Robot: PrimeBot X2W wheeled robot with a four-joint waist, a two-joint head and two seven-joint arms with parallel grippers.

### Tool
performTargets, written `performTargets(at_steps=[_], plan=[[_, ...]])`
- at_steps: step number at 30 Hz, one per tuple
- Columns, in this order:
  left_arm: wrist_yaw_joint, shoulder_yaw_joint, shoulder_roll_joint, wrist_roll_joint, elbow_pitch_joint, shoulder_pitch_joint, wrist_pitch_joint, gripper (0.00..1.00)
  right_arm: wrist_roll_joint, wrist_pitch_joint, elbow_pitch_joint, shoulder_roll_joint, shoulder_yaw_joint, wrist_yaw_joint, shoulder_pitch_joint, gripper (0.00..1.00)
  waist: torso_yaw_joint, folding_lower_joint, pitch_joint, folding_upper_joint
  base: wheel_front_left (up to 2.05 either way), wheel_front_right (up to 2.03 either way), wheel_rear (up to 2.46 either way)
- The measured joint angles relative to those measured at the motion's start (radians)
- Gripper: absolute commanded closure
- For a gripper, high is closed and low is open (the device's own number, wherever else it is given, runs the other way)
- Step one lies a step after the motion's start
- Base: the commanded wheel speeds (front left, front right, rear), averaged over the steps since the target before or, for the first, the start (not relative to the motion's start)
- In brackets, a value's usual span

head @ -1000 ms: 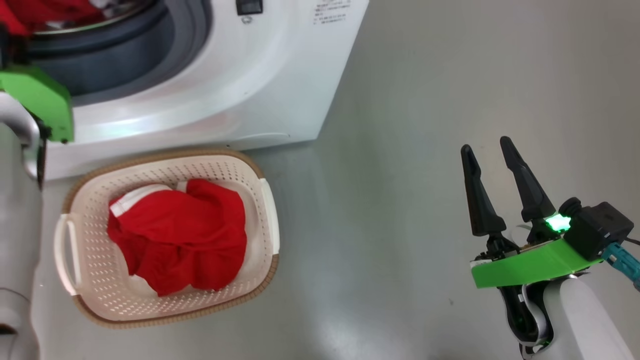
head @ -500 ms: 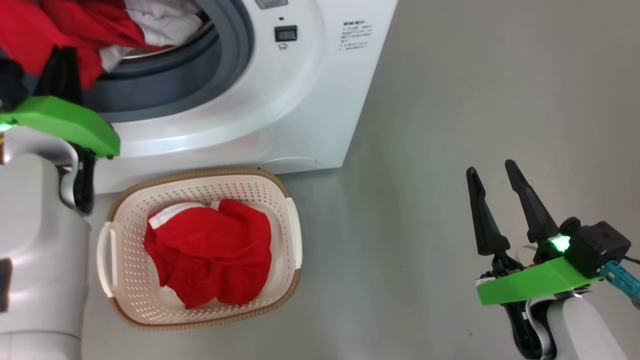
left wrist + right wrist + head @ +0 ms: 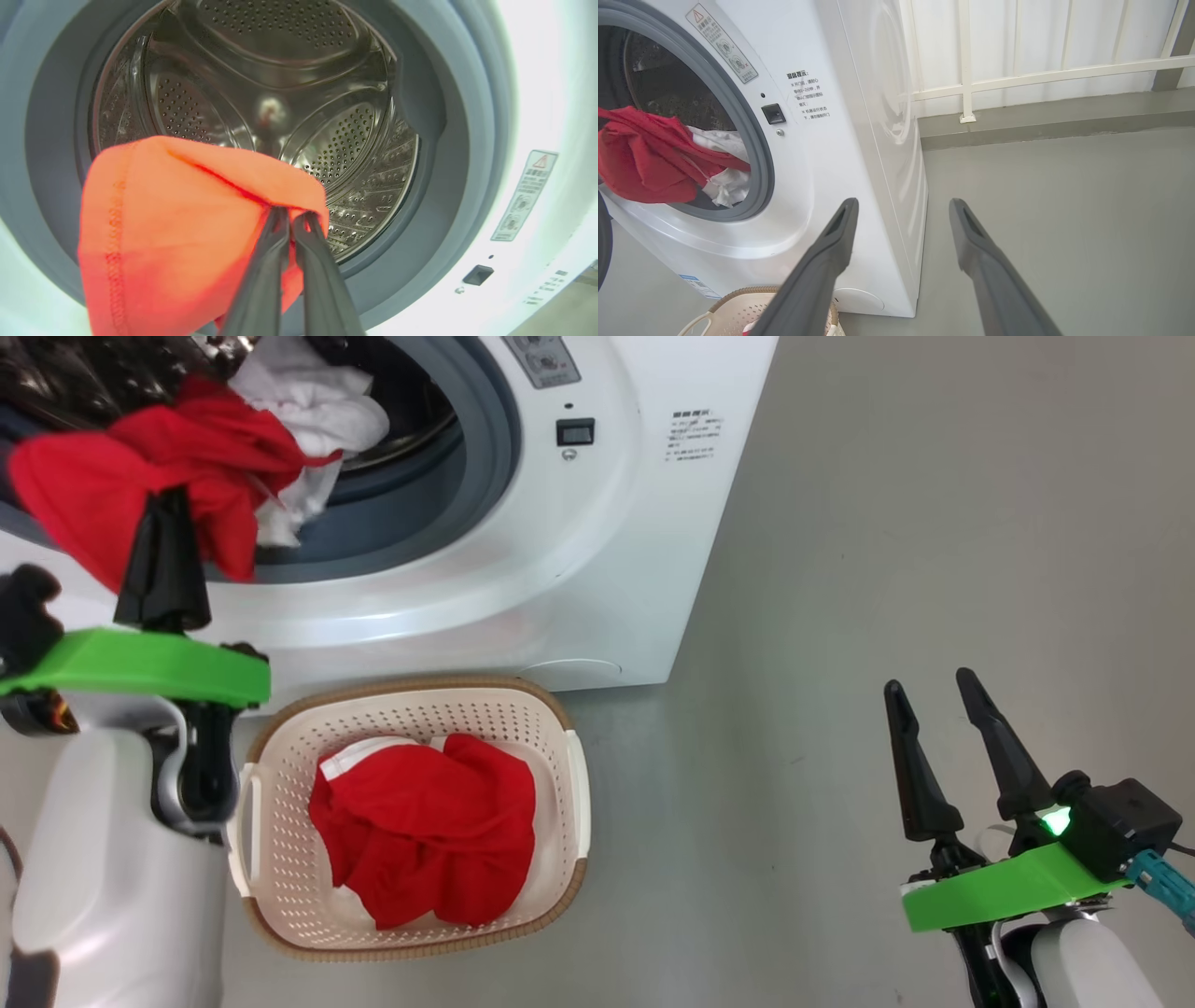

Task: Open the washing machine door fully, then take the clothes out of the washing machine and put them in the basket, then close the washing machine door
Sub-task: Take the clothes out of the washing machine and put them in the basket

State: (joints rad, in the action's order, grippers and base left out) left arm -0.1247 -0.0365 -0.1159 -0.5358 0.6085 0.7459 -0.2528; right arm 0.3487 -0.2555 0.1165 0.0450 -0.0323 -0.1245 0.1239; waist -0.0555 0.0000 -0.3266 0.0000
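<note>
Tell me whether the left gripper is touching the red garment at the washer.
Touching. In the left wrist view the left gripper is pinched shut on a fold of the red garment.

Clothes (image 3: 425, 845) in basket (image 3: 411, 717), before washing machine (image 3: 607, 551)

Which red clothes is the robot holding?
The red garment hanging at the washer mouth: the left gripper is shut on it. The other red garment lies loose in the basket.
</note>
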Motion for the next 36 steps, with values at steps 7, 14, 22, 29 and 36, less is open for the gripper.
performTargets(at_steps=[7, 14, 22, 29, 36], plan=[[0.000, -0.001, -0.014, -0.046, -0.215, -0.122, -0.001, 1.00, -0.007, 0.000, -0.003, 0.000, 0.016, 0.000, -0.016, 0.00, 0.012, 0.0000, 0.019, 0.0000, 0.00, 0.00, 0.00], [0.000, -0.011, -0.016, -0.029, -0.402, -0.237, -0.001, 1.00, -0.014, 0.000, -0.006, 0.000, 0.021, 0.000, -0.023, 0.00, 0.017, 0.0000, 0.029, 0.0000, 0.00, 0.00, 0.00], [0.000, -0.003, -0.002, 0.025, -0.537, -0.325, -0.003, 1.00, -0.016, 0.000, -0.012, 0.000, 0.023, 0.000, -0.023, 0.00, 0.023, 0.0000, 0.016, 0.0000, 0.00, 0.00, 0.00], [0.000, 0.020, 0.008, 0.083, -0.496, -0.403, -0.003, 1.00, -0.016, 0.000, -0.016, 0.000, 0.017, 0.000, -0.022, 0.00, 0.022, 0.0000, -0.013, 0.0000, 0.00, 0.00, 0.00], [0.000, 0.071, 0.017, 0.137, -0.382, -0.422, -0.003, 1.00, -0.016, 0.000, -0.023, 0.000, 0.016, 0.000, -0.014, 0.00, 0.020, 0.0000, -0.064, 0.0000, 0.00, 0.00, 0.00]])
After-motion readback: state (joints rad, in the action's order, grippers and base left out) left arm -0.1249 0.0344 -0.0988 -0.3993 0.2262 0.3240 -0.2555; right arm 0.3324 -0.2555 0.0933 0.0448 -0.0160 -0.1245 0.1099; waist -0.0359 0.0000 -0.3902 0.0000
